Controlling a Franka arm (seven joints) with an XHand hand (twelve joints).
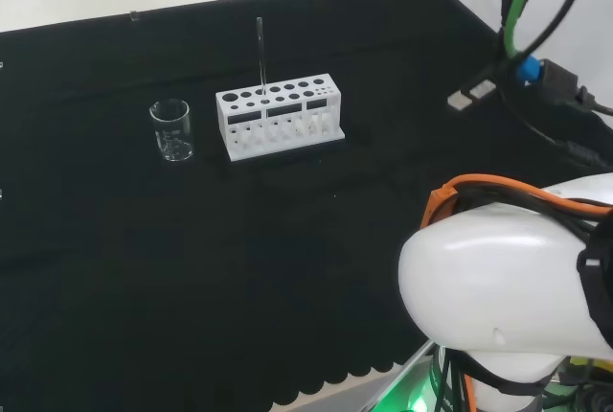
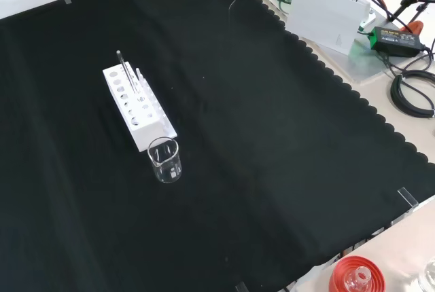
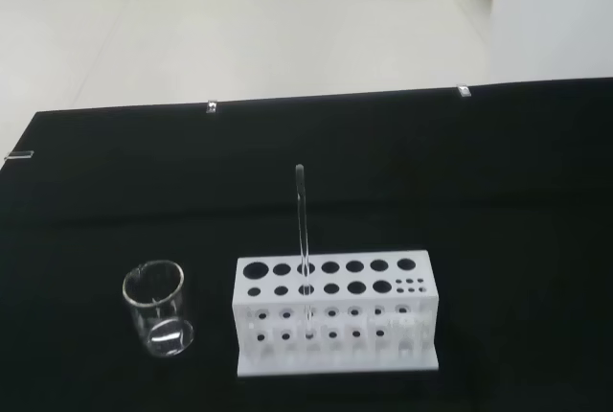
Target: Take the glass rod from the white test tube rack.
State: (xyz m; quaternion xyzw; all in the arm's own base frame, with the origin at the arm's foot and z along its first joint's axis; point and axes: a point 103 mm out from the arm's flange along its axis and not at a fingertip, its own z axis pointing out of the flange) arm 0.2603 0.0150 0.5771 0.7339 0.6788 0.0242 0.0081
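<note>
A glass rod (image 1: pixel 260 53) stands upright in a white rack (image 1: pixel 278 115) on a desk (image 1: pixel 144 268) draped in black cloth, its lower end dropped through a hole in the rack's front row, its upper length rising clear above the top plate. Beside the rack, just apart from one short end, sits a small clear beaker (image 1: pixel 171 130).

The rod's long axis runs vertical, so lifting it free would seem to call for a straight upward pull from a grip on the bare shaft above the rack. In the head view the arm's white link (image 1: pixel 508 278) bulks at the lower right, well apart from the rack, which lies up and to the left of it across open cloth; the wrist camera, looking square onto the rack's long face, suggests the robot hand is some way back from the rod (image 3: pixel 302 240) and pointed toward it. Whether its fingers are apart or together cannot be told from these pictures.

The front view alone shows a red ribbed stand (image 2: pixel 355 275) with a piece of glassware at the desk's near edge, and cables and a white box beyond the cloth's scalloped border. The wrist view alone makes plain which hole the rod occupies: third from the beaker (image 3: pixel 158 309) end.
</note>
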